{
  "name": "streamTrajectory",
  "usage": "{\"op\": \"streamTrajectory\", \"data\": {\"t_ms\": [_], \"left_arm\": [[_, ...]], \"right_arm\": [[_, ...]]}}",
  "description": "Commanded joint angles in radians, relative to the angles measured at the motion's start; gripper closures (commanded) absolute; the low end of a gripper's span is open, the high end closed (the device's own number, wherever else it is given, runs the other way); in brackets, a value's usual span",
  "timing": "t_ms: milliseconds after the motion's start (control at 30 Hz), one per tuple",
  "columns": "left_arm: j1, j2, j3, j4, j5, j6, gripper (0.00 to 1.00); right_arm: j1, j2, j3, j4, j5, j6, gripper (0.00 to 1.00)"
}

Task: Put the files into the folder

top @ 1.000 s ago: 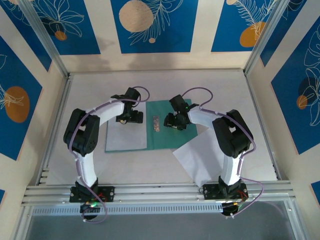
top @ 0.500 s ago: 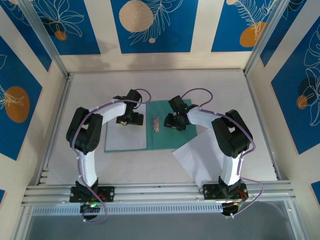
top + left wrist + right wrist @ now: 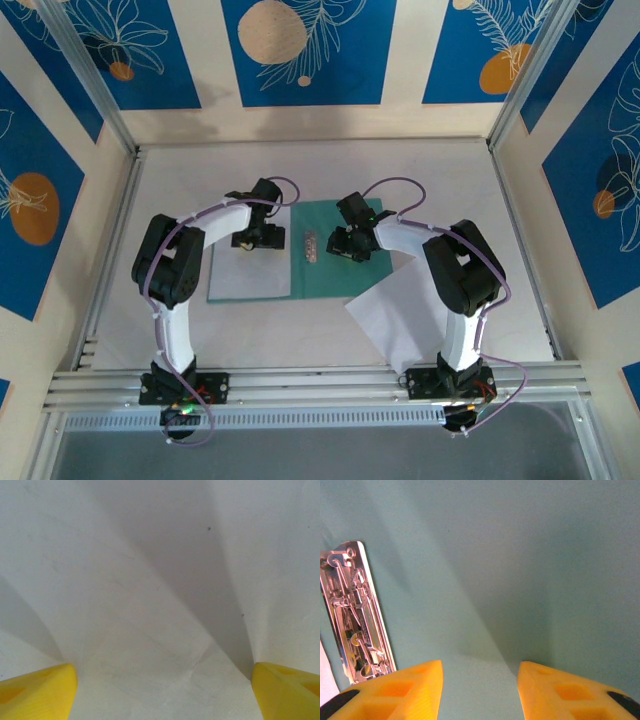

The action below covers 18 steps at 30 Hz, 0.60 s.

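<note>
— What did we see around the work area?
— We saw a pale table (image 3: 440, 180), blue wall panels (image 3: 150, 60) with orange circles (image 3: 36, 207), and metal rails (image 3: 320, 382) at the near edge.

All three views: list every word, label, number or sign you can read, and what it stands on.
No text can be read.
The metal clip on the folder may bear stamped marks, too blurred to read.
The white sheet is blank.
The wall panels carry drawings, no lettering.
</note>
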<state>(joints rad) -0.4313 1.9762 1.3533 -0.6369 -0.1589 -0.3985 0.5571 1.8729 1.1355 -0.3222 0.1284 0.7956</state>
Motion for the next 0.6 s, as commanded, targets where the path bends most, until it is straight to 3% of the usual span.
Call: {"op": "streamTrajectory", "data": {"t_ms": [0, 567], "left_arm": [[0.016, 0.003, 0.001, -0.025, -0.014, -0.025, 0.1], [-0.03, -0.033, -0.026, -0.009, 0.039, 0.02, 0.11]], "right_arm": [[0.017, 0.025, -0.04, -0.05, -0.009, 0.02, 0.54], [0.037, 0.035, -0.01, -0.063, -0.006, 0.033, 0.54]]}}
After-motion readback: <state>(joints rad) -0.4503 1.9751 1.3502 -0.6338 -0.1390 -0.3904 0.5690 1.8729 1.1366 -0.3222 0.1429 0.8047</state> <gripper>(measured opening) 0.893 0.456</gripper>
